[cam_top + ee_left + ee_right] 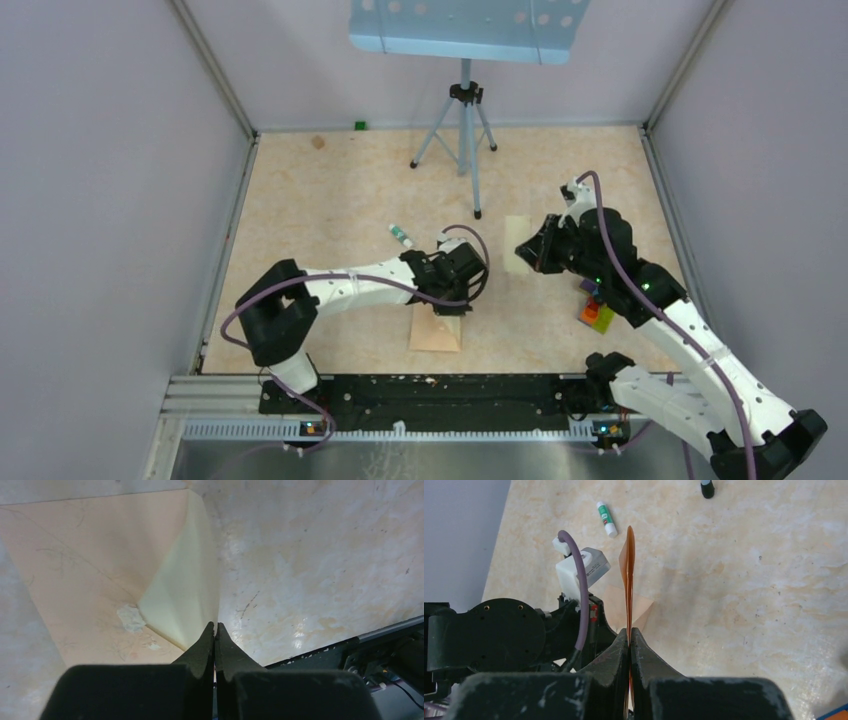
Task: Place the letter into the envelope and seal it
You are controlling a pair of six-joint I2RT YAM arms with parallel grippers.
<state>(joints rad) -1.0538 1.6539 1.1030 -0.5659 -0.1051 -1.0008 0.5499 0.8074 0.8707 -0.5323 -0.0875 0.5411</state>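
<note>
right gripper [629, 630] jaws clamped on letter [628, 565], held off table [749, 580], well apart from envelope [80, 570] lying flat under left gripper [215, 626], whose jaws pinch raised flap [182, 580]. letter light, floppy, creases easily: grip at edge, feed free edge in

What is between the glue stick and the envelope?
The left arm crosses between the glue stick and the envelope; the top view shows it.
</note>
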